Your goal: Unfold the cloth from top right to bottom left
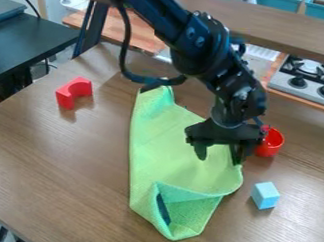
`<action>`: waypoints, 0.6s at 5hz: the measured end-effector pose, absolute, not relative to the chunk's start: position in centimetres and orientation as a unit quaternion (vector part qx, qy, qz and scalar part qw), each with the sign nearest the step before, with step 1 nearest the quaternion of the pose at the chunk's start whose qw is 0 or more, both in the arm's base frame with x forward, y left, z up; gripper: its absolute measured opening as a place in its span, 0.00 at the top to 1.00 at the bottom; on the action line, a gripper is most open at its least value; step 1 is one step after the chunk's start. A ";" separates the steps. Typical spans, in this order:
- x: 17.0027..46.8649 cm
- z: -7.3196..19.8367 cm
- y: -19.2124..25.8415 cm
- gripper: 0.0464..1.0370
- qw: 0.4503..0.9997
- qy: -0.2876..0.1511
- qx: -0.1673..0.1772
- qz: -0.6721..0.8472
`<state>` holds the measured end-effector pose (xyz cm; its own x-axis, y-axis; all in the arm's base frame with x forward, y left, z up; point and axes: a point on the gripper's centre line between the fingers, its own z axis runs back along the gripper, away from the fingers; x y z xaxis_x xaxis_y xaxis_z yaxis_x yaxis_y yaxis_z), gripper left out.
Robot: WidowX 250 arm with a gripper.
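The gripper [220, 154] hangs over the right side of the green cloth [167, 148], open, its two fingers apart and pointing down. One fingertip is over the cloth's inner area and the other is close to its right edge; whether they touch the fabric I cannot tell. The cloth lies lengthwise on the table, narrow at the top and wider below. Its lower end is folded and raised into a loose pocket, with a dark patch inside. The arm hides part of the cloth's upper right side.
Right of the gripper, close by, is a red cup [272, 143]. A light blue cube [265, 195] sits right of the cloth's lower part. On the wooden table [63, 154], a red arch block [74, 92] is at the upper left. A toy stove [305, 80] stands beyond the table.
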<state>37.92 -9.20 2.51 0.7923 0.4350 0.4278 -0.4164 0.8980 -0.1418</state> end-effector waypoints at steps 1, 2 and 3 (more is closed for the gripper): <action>38.5 2.4 -9.8 0.04 0.946 -0.233 -0.022 0.225; 38.8 1.7 -9.8 0.06 0.947 -0.227 -0.012 0.228; 39.0 1.6 -10.1 0.33 0.947 -0.232 -0.010 0.222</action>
